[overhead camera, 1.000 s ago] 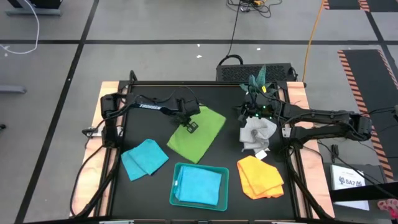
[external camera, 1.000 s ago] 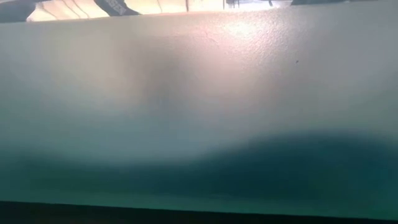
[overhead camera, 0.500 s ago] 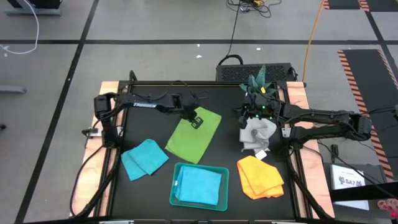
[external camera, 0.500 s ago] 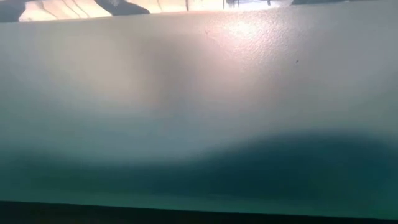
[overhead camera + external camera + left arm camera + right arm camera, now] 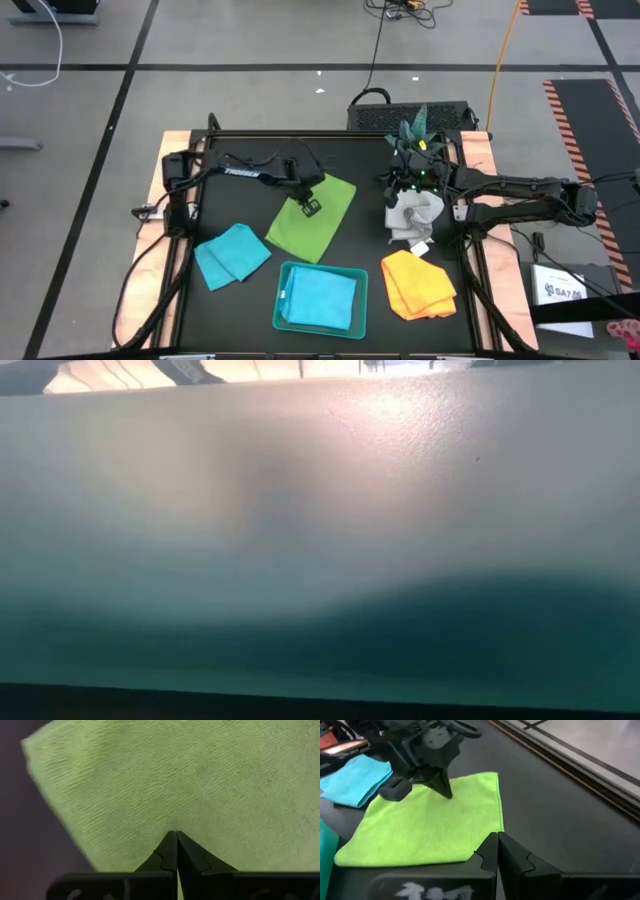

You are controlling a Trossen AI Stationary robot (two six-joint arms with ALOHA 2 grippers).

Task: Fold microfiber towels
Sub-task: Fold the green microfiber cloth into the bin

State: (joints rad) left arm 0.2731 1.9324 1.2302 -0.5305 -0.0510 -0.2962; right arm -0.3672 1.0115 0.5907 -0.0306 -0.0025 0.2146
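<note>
Left claw [image 5: 309, 204], shut and empty, hovers just above lime green towel [image 5: 318, 222] inside its edge.

On the table [image 5: 370, 150], 5 towels lie spread below 2 arms. The 1st towel [image 5: 318, 222] sits at centre, the left gripper [image 5: 309, 205] over its rear part. A 2nd towel [image 5: 232, 254] lies to its left, nearer the front. A 3rd towel [image 5: 322, 298] rests in the tray [image 5: 280, 300] at the front edge. Right of the tray lies a 4th towel [image 5: 418, 284]; behind that, a 5th towel [image 5: 414, 216], bunched, with the right gripper [image 5: 408, 180] at its rear.
</note>
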